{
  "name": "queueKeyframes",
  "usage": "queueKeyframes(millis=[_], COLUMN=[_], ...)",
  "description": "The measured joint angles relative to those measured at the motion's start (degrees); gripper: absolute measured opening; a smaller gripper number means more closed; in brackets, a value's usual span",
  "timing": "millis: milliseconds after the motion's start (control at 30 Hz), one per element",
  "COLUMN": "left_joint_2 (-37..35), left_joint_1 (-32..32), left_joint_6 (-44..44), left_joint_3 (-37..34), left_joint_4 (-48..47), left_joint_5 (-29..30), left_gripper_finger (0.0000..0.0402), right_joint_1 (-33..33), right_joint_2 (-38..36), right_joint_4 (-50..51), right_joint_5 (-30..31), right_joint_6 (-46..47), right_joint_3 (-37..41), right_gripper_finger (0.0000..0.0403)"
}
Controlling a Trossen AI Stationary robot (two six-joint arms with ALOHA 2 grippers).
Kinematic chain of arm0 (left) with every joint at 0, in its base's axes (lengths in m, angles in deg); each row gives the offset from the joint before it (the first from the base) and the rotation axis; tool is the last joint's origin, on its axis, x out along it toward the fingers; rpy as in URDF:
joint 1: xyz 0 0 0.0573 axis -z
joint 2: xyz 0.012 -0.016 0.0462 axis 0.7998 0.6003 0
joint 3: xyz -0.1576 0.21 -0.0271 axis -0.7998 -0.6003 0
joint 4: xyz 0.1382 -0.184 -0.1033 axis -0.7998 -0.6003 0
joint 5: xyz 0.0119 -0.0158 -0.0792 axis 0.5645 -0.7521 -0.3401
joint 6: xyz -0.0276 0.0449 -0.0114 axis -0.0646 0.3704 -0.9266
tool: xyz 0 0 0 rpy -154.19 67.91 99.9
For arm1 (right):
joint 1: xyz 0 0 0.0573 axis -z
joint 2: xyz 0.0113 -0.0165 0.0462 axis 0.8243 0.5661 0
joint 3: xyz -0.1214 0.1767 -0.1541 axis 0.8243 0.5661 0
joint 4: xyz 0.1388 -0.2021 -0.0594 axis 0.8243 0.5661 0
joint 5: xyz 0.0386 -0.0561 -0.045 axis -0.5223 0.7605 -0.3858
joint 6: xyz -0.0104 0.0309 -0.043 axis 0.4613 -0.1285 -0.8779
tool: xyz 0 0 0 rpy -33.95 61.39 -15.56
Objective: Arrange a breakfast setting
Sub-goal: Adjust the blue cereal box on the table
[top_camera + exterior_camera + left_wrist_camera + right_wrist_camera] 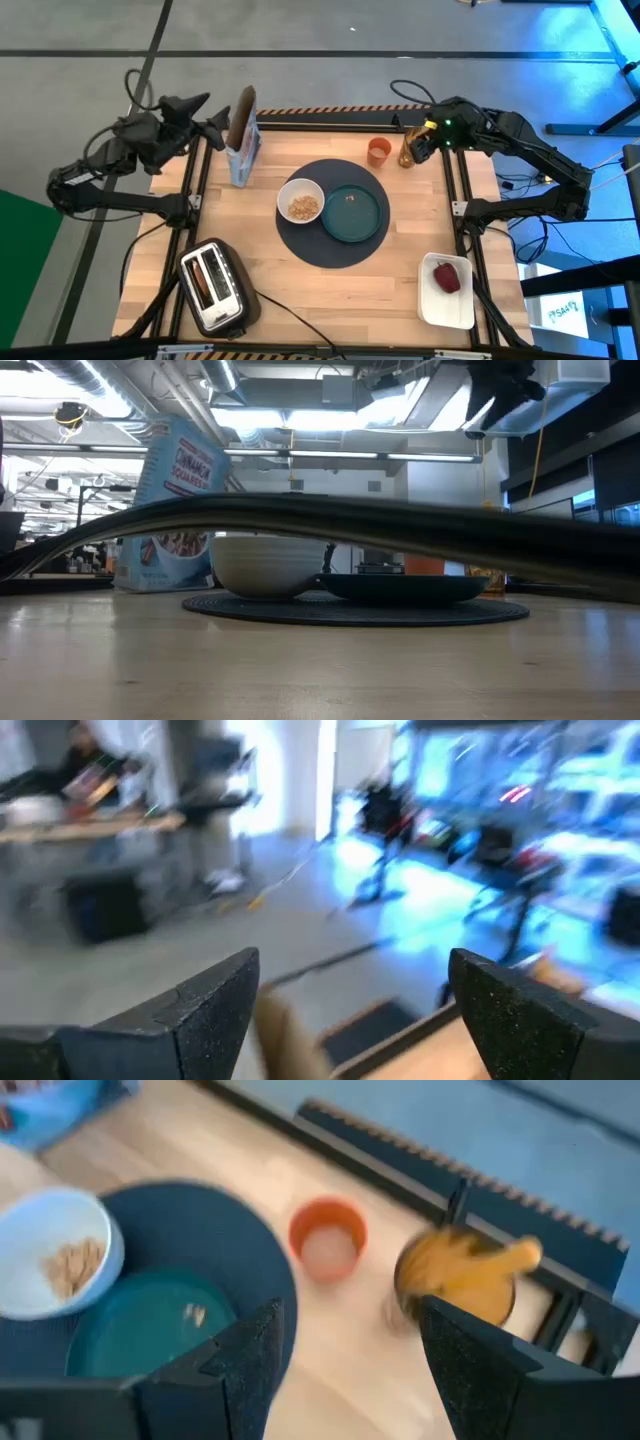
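The dark round mat [330,245] lies mid-table. On it rest the teal plate [353,215] and the small white bowl [301,201] holding cereal [70,1268]. The small orange cup [379,151] stands on the table beyond the mat, beside an amber jar [407,152]. The red fruit [447,277] lies in the white tray [440,305] at the near right. My right gripper [418,143] is partly open and empty, above the jar and the cup [328,1240]. My left gripper [215,122] is open and empty, raised at the far left by the cereal box [243,140]. The spoon is out of view.
The silver-black toaster [215,285] stands at the near left corner. The cereal box stands upright at the far left. A dark cable [400,525] crosses the low view in front of the bowl [265,565] and the plate [400,588]. Bare wood lies along the near edge between toaster and tray.
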Motion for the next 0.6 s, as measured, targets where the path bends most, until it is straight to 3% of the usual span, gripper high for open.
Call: queueKeyframes(millis=[167, 300, 600], left_joint_2=[3.1, 5.9, 11.5], left_joint_1=[0.5, 0.5, 0.9], left_joint_6=[8.8, 9.3, 9.0], left_joint_3=[0.0, 0.0, 0.0], left_joint_4=[7.6, 7.7, 6.5], left_joint_5=[-2.7, -3.5, -11.9], left_gripper_finger=[0.0294, 0.0283, 0.0277], right_joint_1=[0.0, 0.0, 0.0], right_joint_2=[-0.3, -0.3, -0.4], right_joint_4=[6.4, 6.6, 7.7], right_joint_5=[-1.0, -1.0, -2.7], right_joint_6=[1.6, 2.9, 4.7], right_joint_3=[0.0, 0.0, 0.0], right_gripper_finger=[0.0225, 0.0225, 0.0225])
